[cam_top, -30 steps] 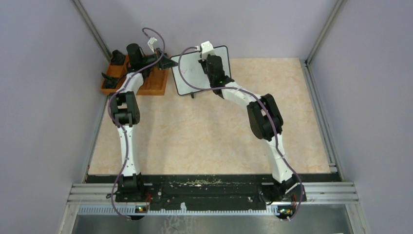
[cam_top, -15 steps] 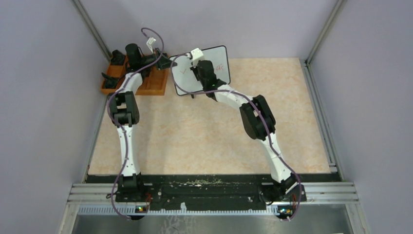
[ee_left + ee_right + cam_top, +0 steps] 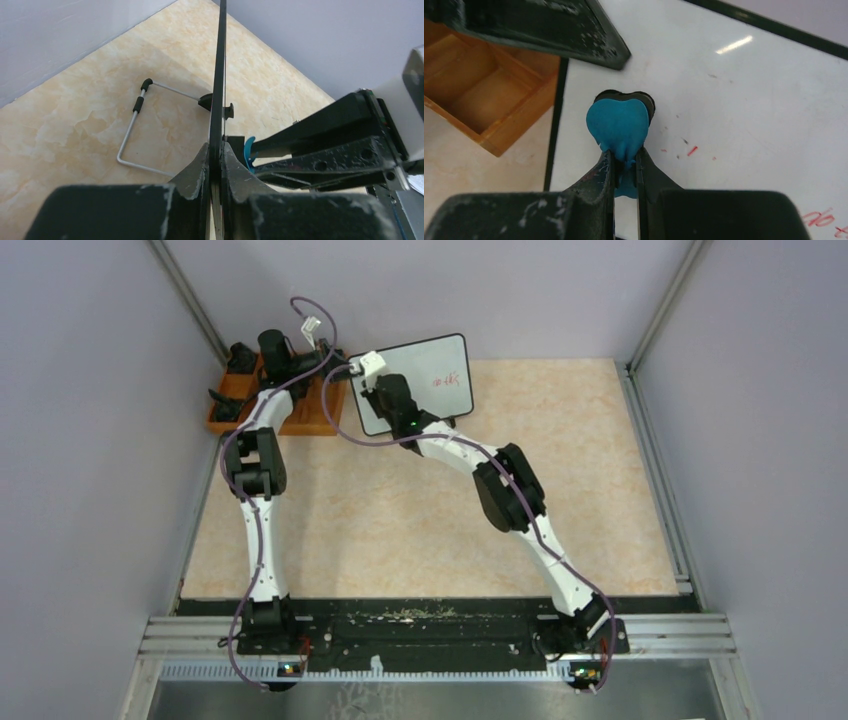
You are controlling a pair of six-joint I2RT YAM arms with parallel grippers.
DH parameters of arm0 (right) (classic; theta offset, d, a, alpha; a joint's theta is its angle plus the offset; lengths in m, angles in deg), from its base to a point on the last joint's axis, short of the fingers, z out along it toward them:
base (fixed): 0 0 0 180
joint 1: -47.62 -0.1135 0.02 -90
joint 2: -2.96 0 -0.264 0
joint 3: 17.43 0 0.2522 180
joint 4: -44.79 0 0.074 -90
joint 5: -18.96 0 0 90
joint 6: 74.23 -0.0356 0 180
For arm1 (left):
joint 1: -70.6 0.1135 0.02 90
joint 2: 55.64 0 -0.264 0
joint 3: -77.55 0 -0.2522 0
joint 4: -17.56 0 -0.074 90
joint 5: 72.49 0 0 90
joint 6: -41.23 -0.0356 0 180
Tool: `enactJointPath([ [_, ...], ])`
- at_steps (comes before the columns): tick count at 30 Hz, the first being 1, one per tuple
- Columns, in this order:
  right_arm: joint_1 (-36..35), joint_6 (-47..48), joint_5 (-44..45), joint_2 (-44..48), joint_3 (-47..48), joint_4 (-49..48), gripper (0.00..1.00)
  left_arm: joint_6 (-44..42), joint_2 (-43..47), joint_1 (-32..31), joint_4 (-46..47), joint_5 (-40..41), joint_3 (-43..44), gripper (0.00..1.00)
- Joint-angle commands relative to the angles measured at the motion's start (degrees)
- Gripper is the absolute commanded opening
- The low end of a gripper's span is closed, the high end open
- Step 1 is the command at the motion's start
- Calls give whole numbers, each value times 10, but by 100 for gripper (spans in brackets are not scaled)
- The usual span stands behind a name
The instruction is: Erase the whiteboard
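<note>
Left gripper (image 3: 216,152) clamps my whiteboard (image 3: 425,362) at the far edge of the beige bench (image 3: 400,530); right gripper (image 3: 624,156) pinches a blue wiper (image 3: 619,125); lilac walls (image 3: 90,440).

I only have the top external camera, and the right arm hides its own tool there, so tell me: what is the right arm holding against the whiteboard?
Observer: The right wrist view shows the right fingers shut on a blue eraser pad, which is set against the whiteboard.
Operator: Is the surface around it clean?
Observer: Not fully. Small red flecks lie just to the right of the pad in that view.
Operator: And the left arm?
Observer: The left wrist view shows the left fingers clamped on the whiteboard's thin edge.
</note>
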Motion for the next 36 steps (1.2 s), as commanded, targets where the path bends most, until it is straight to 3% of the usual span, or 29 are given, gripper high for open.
enactJointPath([
  [1, -19, -1, -8, -36, 89, 11, 0, -23, -9, -7, 2, -6, -2, 0],
  [8, -12, 10, 36, -37, 92, 18, 0, -24, -8, -7, 2, -7, -7, 0],
  [22, 64, 12, 75, 54, -64, -43, 0, -25, -6, -6, 2, -6, -7, 0],
  [36, 124, 27, 91, 106, -125, -66, 0, -25, -6, -1, 0, -8, -7, 0],
])
